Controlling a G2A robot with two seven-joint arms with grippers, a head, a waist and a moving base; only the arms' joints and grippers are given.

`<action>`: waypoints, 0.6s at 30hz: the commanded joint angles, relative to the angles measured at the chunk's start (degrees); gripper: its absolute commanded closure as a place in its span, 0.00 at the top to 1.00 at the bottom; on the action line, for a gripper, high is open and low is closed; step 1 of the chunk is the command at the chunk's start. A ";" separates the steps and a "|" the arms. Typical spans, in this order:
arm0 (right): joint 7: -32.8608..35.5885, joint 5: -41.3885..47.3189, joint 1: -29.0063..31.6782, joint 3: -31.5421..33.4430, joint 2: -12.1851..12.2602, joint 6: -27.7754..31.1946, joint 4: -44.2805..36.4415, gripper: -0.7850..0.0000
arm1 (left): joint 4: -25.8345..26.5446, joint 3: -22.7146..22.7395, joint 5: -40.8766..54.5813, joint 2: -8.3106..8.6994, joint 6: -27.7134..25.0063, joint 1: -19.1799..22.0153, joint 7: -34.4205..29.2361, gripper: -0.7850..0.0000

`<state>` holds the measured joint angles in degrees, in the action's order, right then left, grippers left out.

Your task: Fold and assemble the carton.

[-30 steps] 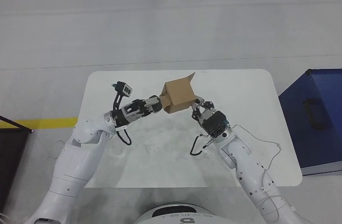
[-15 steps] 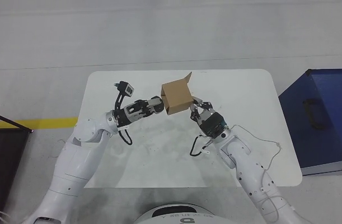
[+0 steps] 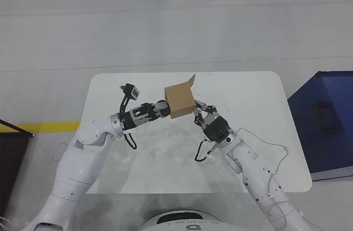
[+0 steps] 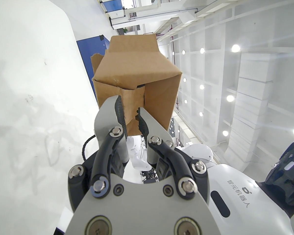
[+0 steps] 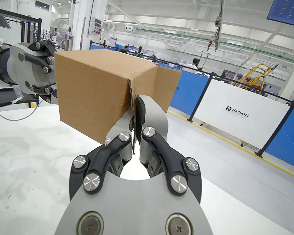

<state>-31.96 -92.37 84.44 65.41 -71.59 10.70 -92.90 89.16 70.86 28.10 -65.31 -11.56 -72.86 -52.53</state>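
A brown cardboard carton point(image 3: 180, 99) hangs above the far middle of the white table point(image 3: 136, 167), held between both arms. One flap point(image 3: 192, 80) sticks out at its far right corner. My left gripper point(image 3: 165, 108) is nearly shut and presses on the flaps at the carton's left end; the left wrist view has its fingers point(image 4: 118, 113) apart and pressing on torn cardboard of the carton point(image 4: 137, 69). My right gripper point(image 3: 197, 111) is shut on a thin flap edge at the carton's right end. In the right wrist view its pads point(image 5: 140, 110) clamp that edge of the carton point(image 5: 93, 91), and the left gripper point(image 5: 50, 74) shows behind.
A dark blue bin point(image 3: 329, 124) stands on the floor past the table's right edge. A black object point(image 3: 3, 150) sits at the left edge of the top view. A yellow floor stripe point(image 3: 43, 126) runs left of the table.
Both arms have shifted the carton slightly to the left and a little toward me, and it has turned a bit. The right gripper stays shut; the left has closed a little more.
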 commanded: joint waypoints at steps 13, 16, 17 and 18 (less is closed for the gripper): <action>0.51 0.55 -0.24 0.40 0.07 0.60 -0.13 0.00 | 0.02 1.85 -3.58 0.58 -0.41 -1.33 1.56 0.29; 0.70 0.55 -0.38 0.31 0.05 0.70 -0.16 0.00 | 0.43 1.93 -2.84 0.61 -1.25 -1.61 0.85 0.35; 0.75 0.51 -0.43 0.25 0.05 0.78 -0.16 0.00 | 0.54 1.98 -2.44 0.62 -1.71 -1.71 0.52 0.36; 0.79 0.52 -0.47 0.24 0.05 0.79 -0.14 0.00 | 0.52 2.07 -2.14 0.64 -2.01 -1.83 0.29 0.38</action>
<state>-31.20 -91.84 84.01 65.66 -71.54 11.47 -93.06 89.68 72.85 25.63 -64.69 -13.21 -74.57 -51.98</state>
